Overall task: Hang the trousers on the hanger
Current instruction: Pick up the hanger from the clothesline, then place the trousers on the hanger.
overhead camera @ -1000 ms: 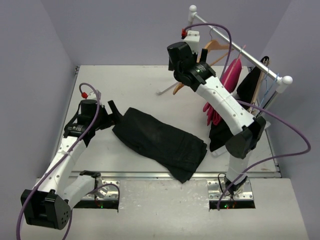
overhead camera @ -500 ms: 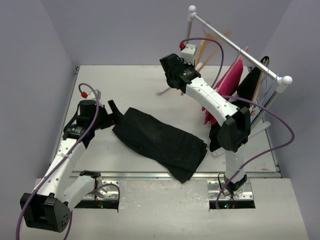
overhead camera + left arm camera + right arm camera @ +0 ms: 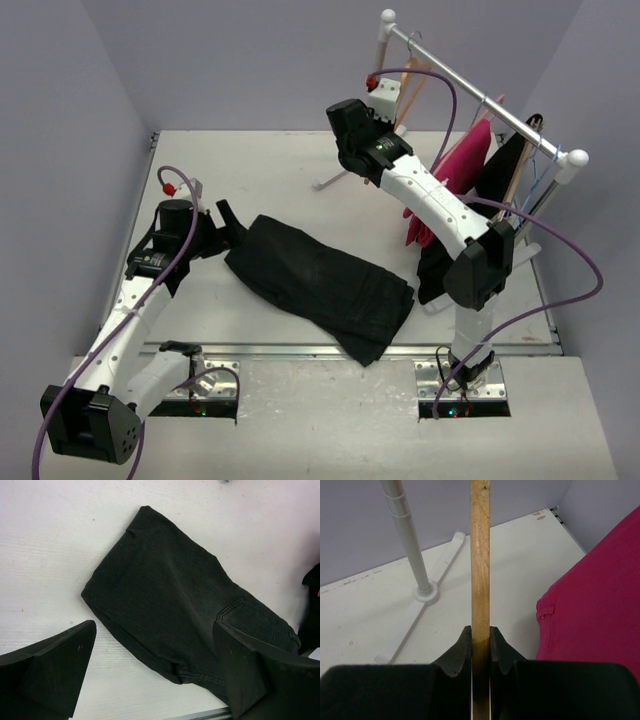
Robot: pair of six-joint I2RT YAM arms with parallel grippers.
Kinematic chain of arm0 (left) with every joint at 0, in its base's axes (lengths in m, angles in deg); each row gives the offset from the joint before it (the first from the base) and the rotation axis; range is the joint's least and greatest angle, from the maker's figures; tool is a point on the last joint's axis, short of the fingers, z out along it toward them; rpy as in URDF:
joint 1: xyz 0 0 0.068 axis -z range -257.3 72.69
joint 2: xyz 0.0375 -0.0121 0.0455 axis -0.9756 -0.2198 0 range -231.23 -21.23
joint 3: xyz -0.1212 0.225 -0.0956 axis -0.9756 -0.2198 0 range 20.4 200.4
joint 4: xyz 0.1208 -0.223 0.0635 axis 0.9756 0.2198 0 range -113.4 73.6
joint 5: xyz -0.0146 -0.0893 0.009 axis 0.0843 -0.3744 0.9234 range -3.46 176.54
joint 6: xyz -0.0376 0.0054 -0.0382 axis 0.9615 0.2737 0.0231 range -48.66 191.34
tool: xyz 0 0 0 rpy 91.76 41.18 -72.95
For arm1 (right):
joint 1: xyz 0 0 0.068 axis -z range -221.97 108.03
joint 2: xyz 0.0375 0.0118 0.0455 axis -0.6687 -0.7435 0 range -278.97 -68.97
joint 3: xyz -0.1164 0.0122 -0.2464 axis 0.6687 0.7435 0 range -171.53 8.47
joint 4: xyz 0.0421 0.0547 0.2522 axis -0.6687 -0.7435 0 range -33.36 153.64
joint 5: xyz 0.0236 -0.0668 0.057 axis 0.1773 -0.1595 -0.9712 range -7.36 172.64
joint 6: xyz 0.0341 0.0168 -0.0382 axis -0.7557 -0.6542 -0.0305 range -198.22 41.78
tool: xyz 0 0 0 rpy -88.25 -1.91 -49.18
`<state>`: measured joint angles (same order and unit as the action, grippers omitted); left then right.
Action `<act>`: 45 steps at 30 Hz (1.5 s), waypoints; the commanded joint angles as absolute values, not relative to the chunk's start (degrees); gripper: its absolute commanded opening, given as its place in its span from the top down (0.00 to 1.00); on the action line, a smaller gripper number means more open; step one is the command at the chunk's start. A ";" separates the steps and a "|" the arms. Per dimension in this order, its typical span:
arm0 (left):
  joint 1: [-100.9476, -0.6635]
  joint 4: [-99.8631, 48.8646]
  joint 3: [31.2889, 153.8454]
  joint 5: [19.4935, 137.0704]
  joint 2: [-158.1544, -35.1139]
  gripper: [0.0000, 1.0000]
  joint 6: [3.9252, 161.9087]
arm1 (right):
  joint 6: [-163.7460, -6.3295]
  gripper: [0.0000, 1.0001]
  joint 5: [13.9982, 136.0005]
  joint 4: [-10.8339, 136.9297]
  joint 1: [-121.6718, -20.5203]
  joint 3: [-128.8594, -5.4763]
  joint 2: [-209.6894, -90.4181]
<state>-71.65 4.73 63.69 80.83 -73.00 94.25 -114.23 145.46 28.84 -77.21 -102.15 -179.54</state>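
Wooden hanger [image 3: 480, 555] pinched by raised right end effector [image 3: 480, 634], left end effector [image 3: 154, 630] spread over trousers [image 3: 170, 595]

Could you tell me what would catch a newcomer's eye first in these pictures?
The right hand, up by the clothes rail at far right, is shut on the wooden hanger, next to a magenta garment. The black trousers lie flat on the table, the open left hand hovering at their left end.

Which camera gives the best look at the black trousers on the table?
Top external: the trousers show whole, lying flat on the table. The left wrist view crops them, close up. The right wrist view misses them entirely.
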 commanded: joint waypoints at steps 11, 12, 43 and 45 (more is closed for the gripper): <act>-71.00 2.71 63.66 82.07 -72.60 0.00 94.10 | -132.57 1.00 144.36 22.37 -84.54 -94.73 -165.26; -71.04 2.71 63.64 82.61 -72.49 0.00 94.17 | -133.51 1.00 143.73 20.90 -85.21 -94.21 -165.01; -73.44 14.22 89.92 77.44 -123.67 0.06 89.96 | -201.25 1.00 147.76 -22.67 -133.07 -59.45 -161.20; -73.40 14.48 90.14 77.45 -124.83 0.11 88.94 | -204.30 1.00 146.81 -22.16 -134.63 -54.67 -159.67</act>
<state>-73.10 10.38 88.10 80.18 -124.28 92.92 -184.68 145.07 -8.72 -131.60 -59.77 -161.07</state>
